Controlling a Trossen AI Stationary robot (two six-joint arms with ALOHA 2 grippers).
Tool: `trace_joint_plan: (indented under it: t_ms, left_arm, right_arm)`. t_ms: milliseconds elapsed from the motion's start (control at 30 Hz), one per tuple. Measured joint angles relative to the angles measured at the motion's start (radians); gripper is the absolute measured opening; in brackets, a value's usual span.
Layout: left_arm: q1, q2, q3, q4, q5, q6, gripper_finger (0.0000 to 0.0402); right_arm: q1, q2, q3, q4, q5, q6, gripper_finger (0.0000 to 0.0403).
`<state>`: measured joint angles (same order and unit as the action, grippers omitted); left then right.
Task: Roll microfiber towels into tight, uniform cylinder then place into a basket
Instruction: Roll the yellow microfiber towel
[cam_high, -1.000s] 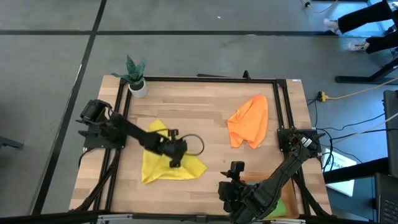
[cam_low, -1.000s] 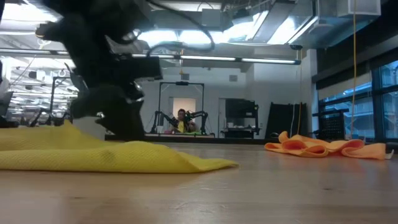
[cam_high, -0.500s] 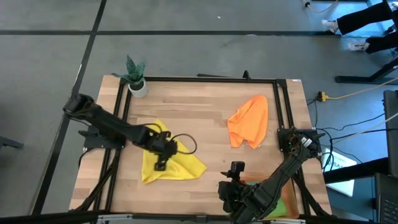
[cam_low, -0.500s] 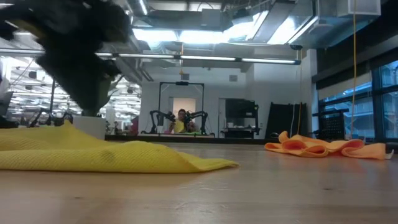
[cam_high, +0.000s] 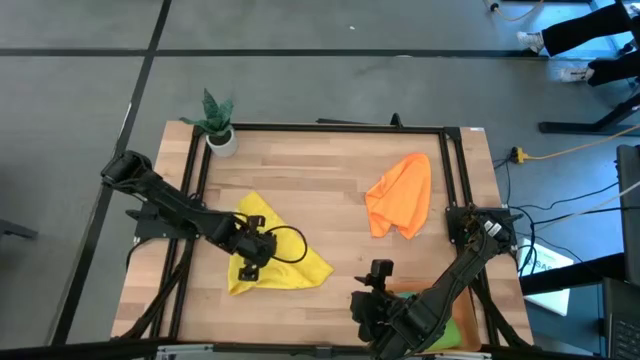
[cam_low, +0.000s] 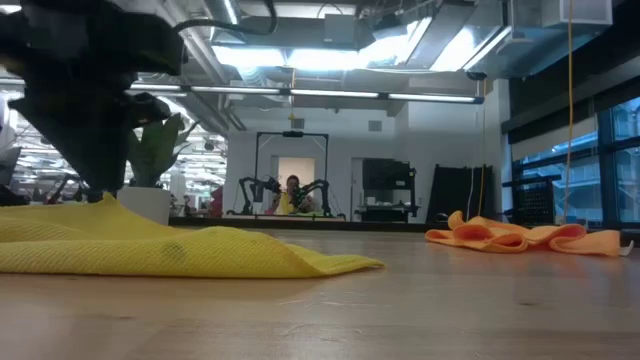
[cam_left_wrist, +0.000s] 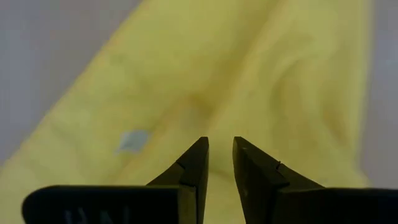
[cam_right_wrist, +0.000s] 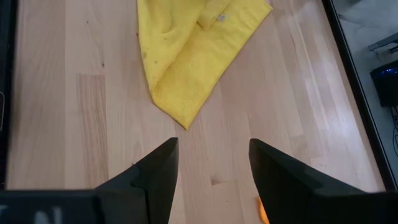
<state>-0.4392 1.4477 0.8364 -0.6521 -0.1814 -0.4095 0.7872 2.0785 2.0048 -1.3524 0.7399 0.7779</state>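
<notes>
While the right gripper (cam_right_wrist: 208, 165) waits with jaws spread at the near edge, the left gripper (cam_left_wrist: 219, 155) hovers over the crumpled yellow towel (cam_high: 262, 255) mid-tabletop, jaws slightly parted, grasping nothing. Soft, light, floppy: I'd pinch a corner. The high and low views show the orange towel (cam_high: 400, 194) lying farther back.

Place: robotics lab.
Far room: open ceiling ducts, strip lights (cam_low: 330, 95), another arm rig (cam_low: 290, 190).
Floor: grey, cables (cam_high: 575, 150) on the right.
</notes>
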Motion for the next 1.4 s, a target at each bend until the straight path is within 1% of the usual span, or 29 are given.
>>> trace_joint_plan:
  t_ms: [100,500,600,700,800,1000,1133,1267,1400]
  left_arm:
    - [-0.003,0.001,0.000,-0.015,-0.060,0.020,0.0066]
    - [-0.002,0.001,0.000,-0.070,-0.052,0.020,0.0066]
    - [-0.003,0.001,0.000,-0.073,-0.078,0.020,0.0066]
    - [-0.002,0.001,0.000,-0.073,-0.082,0.020,0.0066]
    - [-0.002,0.000,-0.008,-0.061,-0.079,0.020,0.0066]
    - [-0.002,0.000,-0.074,-0.012,-0.074,0.018,0.0066]
    - [-0.007,0.000,-0.078,0.010,-0.055,0.002,0.0066]
    - [-0.010,0.000,-0.078,0.020,-0.012,0.001,0.0066]
    - [-0.009,0.000,-0.078,0.029,-0.011,0.001,0.0066]
  right_arm:
    - [0.000,0.000,0.000,0.000,0.000,0.000,0.0197]
    - [0.000,0.000,0.000,0.002,0.000,0.002,0.0197]
    - [0.000,0.000,0.000,0.002,0.000,0.002,0.0197]
    - [0.000,0.000,0.000,0.002,0.000,0.001,0.0197]
    - [0.000,0.000,0.000,0.002,0.000,0.001,0.0197]
    - [0.000,0.000,0.000,0.002,0.000,0.000,0.0197]
    - [0.000,0.000,0.000,0.002,0.000,0.000,0.0197]
    - [0.000,0.000,0.000,0.002,0.000,0.000,0.0197]
    - [0.000,0.000,0.000,0.002,0.000,0.000,0.0197]
